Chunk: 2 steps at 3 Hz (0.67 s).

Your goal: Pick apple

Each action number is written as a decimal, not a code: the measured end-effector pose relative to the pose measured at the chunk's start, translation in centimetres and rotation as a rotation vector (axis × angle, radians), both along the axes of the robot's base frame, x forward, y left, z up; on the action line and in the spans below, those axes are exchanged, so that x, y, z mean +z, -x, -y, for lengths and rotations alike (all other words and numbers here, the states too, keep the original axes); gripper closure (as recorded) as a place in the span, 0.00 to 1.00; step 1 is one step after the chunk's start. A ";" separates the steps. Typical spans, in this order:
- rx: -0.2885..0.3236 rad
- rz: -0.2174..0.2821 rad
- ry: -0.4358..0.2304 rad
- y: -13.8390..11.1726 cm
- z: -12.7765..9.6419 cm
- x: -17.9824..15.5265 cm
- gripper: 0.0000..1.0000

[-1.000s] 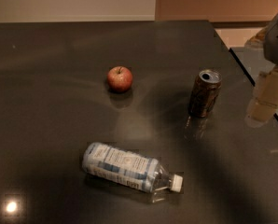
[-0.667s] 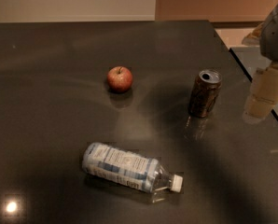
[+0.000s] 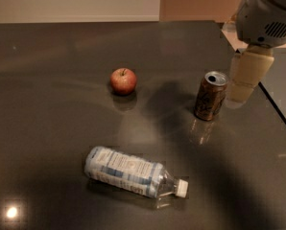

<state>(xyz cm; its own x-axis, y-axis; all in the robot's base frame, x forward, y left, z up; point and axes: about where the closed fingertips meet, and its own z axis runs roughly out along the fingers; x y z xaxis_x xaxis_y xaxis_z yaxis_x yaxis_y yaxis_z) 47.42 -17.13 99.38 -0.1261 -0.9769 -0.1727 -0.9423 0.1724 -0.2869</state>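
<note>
Our gripper (image 3: pixel 246 78) hangs by the worktop's (image 3: pixel 47 128) right edge, and it is fully open. The apple (image 3: pixel 123 80) sits mid-worktop, well apart toward the left edge, past the can (image 3: pixel 210 96).

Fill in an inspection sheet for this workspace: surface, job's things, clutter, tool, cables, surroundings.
Surface: dark glossy table, with a bright light reflection near its front left corner.
Job's things: apple, red, resting on the table left of centre, touching nothing.
Clutter: brown can standing upright to the right of the apple; clear bottle lying on its side near the front, white cap pointing right.
Tool: tool at the right side, just right of the can and well away from the apple, holding nothing.
Cables: nothing seen.
Surroundings: pale wall behind the table.
</note>
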 end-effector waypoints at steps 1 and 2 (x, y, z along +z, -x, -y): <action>0.018 0.000 -0.034 -2.0 -2.2 -0.1 0.00; 0.019 -0.025 -0.082 -4.4 -4.3 -1.1 0.00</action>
